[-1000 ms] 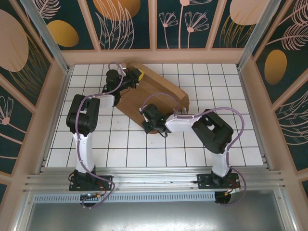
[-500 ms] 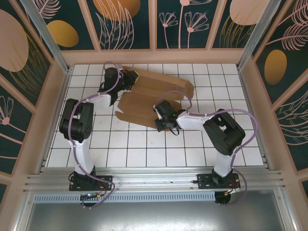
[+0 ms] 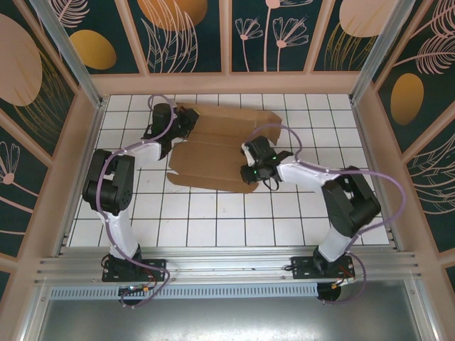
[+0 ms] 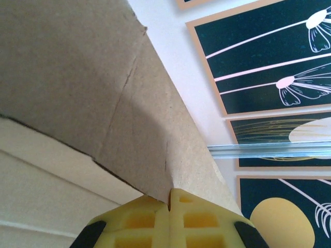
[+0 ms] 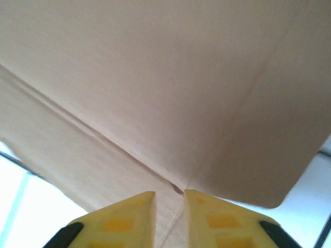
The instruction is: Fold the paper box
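Two grippers on one sheet, folks: the paper box (image 3: 213, 145) lies opened out, its far side held raised, on the far middle of the white gridded table (image 3: 213, 213), a broad brown die-cut sheet with creases running across it. The left gripper (image 3: 186, 119) is at the sheet's far-left corner. In its wrist view the yellow fingers are pressed together with the cardboard edge pinched in the seam between them, a firm nip. The right gripper (image 3: 250, 163) sits at the sheet's right edge. Its wrist view has the fingers standing a little apart with a fold line of the cardboard running into the gap, so I call that parted rather than clamped. Handling? The sheet looks light, thin and fairly stiff. It should keep a panel flat but hinge willingly along the scored lines, and it may slide on the smooth table if pushed. Best holds, I'd judge, are edges and corners close to a crease, so a flap turns about the score instead of buckling mid-panel. A hard pinch could dent it.
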Controlling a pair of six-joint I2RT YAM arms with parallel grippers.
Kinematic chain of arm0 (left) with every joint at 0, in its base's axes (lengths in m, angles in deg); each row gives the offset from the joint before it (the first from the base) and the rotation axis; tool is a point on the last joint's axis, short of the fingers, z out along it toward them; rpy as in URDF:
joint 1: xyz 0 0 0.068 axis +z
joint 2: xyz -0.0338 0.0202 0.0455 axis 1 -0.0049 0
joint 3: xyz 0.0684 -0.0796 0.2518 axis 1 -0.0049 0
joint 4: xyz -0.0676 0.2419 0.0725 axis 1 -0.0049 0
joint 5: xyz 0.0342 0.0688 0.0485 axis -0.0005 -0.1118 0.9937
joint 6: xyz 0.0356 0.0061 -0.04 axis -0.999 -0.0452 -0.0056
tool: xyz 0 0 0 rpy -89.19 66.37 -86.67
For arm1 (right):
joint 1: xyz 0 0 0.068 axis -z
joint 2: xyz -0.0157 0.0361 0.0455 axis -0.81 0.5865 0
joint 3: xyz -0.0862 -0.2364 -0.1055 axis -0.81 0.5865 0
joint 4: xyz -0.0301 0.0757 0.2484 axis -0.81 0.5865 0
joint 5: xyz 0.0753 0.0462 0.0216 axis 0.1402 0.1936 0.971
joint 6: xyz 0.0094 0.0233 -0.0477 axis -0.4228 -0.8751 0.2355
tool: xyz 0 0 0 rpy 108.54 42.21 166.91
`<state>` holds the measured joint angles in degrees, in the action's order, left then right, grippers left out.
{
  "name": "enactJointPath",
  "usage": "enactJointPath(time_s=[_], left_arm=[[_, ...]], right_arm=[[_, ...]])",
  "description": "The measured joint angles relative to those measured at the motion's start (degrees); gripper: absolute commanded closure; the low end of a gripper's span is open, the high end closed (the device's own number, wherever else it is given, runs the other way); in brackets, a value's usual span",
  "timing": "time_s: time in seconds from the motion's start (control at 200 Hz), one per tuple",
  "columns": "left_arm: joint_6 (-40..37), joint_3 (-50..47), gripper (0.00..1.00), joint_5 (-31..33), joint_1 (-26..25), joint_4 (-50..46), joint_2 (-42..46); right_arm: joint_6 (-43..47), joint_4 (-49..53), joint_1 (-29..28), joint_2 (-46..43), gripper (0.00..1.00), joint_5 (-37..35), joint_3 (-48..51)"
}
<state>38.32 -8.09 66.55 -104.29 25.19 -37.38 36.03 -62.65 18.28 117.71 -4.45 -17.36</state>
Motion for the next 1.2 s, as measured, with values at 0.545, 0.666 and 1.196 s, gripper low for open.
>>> enactJointPath(time_s=[0.545,0.666,1.196], left_arm=[[1.14,-3.61,1.00,-0.15,-0.39,2.40,2.49],[1.36,-3.17,1.00,-0.15,-0.39,2.38,2.19],[2.43,-1.81,1.00,-0.59,-0.37,2.38,0.98]], right_arm=[[-16.28,4.74,15.47,8.70,0.50,1.42,-31.12],[-19.15,7.39,15.61,12.48,0.49,0.68,-32.57],[-27.08,2.67,17.33,17.03,0.50,11.63,-32.46]])
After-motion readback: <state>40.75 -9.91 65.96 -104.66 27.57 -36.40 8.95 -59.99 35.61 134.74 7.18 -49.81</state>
